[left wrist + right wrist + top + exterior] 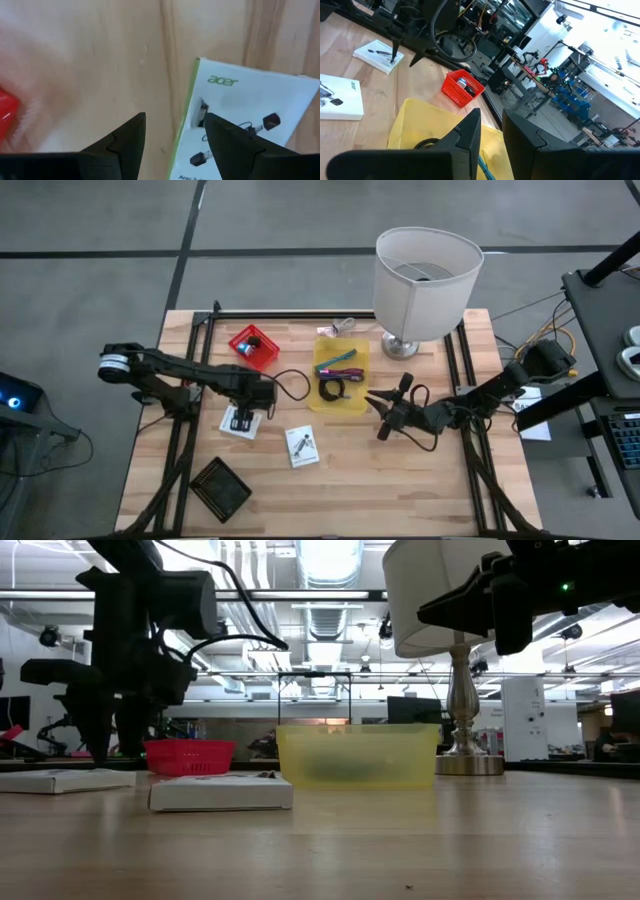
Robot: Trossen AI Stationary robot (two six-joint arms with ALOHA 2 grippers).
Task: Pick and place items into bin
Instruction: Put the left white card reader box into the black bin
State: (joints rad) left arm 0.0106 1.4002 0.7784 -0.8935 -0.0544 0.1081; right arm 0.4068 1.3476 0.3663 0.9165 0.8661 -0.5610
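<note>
A: My left gripper (172, 135), jaws parted and empty, straddles the flat white card box (241, 421) edge on the counter (400, 480).

B: The thin edge may slip. My right gripper (384, 415), open and empty, waits beside the translucent yellow plastic bin (357, 402).

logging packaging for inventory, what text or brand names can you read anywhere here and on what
"acer", green lettering on the white card under the left gripper.
Smaller print at that card's lower edge is cut off, not readable.
The second white card has printing too small to read.
Nothing else is legible.
</note>
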